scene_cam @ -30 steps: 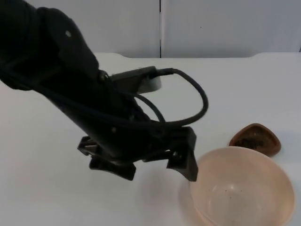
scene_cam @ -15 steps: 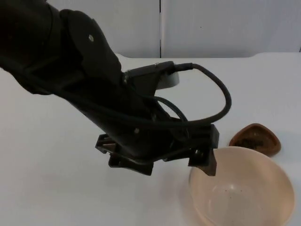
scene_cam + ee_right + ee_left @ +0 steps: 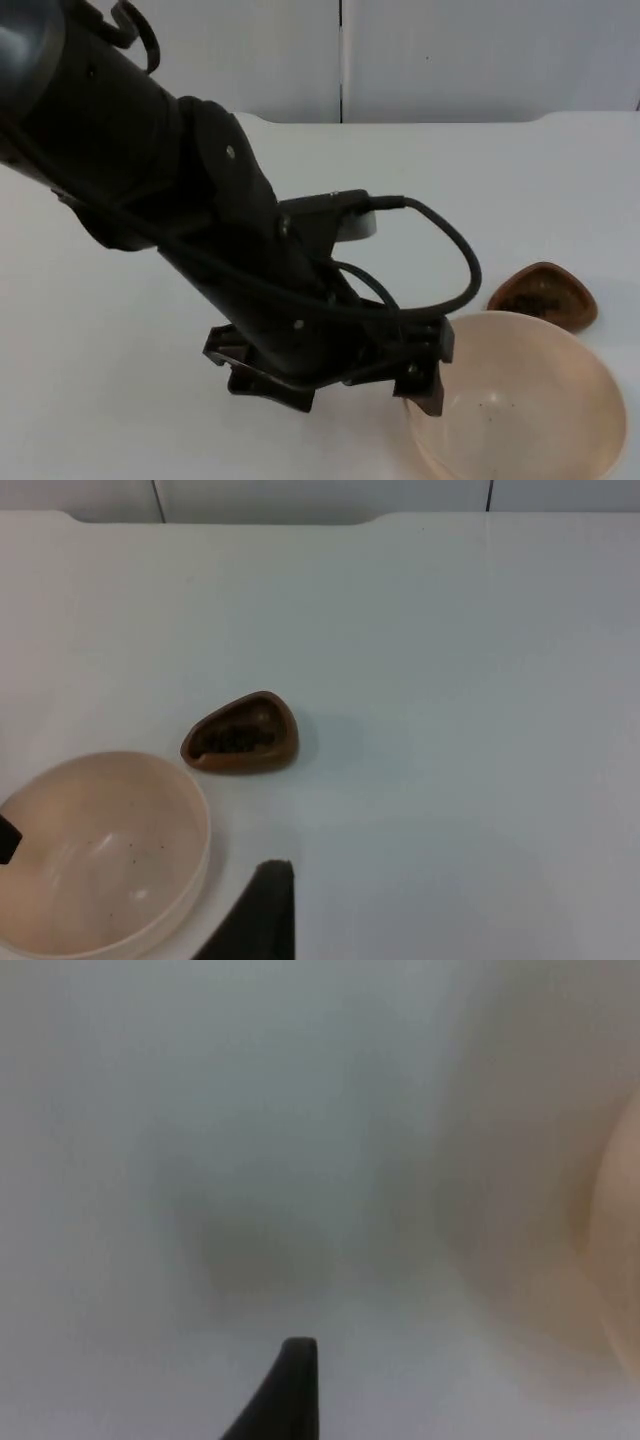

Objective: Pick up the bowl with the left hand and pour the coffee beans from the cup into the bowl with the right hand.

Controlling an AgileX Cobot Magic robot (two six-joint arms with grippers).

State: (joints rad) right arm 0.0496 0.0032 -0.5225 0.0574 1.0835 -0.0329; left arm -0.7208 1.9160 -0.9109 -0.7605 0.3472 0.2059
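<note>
The left gripper (image 3: 330,385) is low over the table (image 3: 520,190), right at the near edge, jaws spread wide and nothing between them. One fingertip (image 3: 428,392) sits at the bowl's rim, the other well clear on the bare top. The bowl (image 3: 520,400) rests near the front edge, towards the right side: pale peach, thin-walled, translucent-looking, with a few dark specks inside. Just behind it, close but apart, is the cup (image 3: 543,295), a small brown teardrop-shaped dish with dark coffee beans in its hollow.

My read on the bowl: light, stiff plastic, smooth and probably slippery, so it could skid or tip if nudged from the side. The rim is the place to take it, one finger inside the wall and one outside, pinched firmly enough that it stays level while beans go in.

The left arm reaches down long and steep from the far left corner, wrist bent so the fingers point at the table beside the bowl. In the left wrist view the bowl's peach wall (image 3: 615,1260) is at the right edge, well away from the finger.

The right gripper (image 3: 262,910) waits, looking down on bowl (image 3: 95,850) and cup (image 3: 242,735); its fingers stand open.
</note>
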